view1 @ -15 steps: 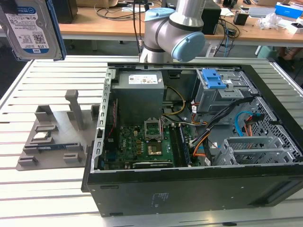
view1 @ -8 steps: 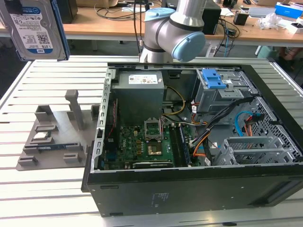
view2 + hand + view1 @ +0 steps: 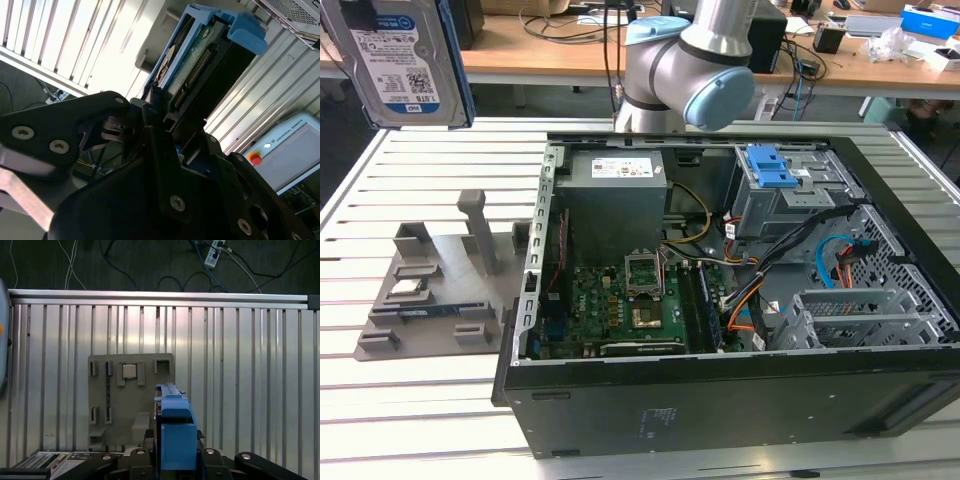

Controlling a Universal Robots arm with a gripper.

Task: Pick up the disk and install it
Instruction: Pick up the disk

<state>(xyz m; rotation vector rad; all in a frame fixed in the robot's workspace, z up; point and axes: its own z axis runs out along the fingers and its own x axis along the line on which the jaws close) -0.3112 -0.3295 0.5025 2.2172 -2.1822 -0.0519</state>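
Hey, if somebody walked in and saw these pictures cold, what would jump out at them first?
The disk hangs high at the exterior view's upper left, and the second wrist view shows the gripper clamped on its edge. The open computer case lies on the slatted table, with a grey parts tray beside it on the exterior view's left.

Disk (image 3: pixel 405 60) over fixture (image 3: pixel 455 282), nr PC case (image 3: pixel 720 400)

The disk (image 3: pixel 405 60) is cut off by the exterior view's top edge, and in the second wrist view the gripper (image 3: pixel 160 120) hides its gripped end.
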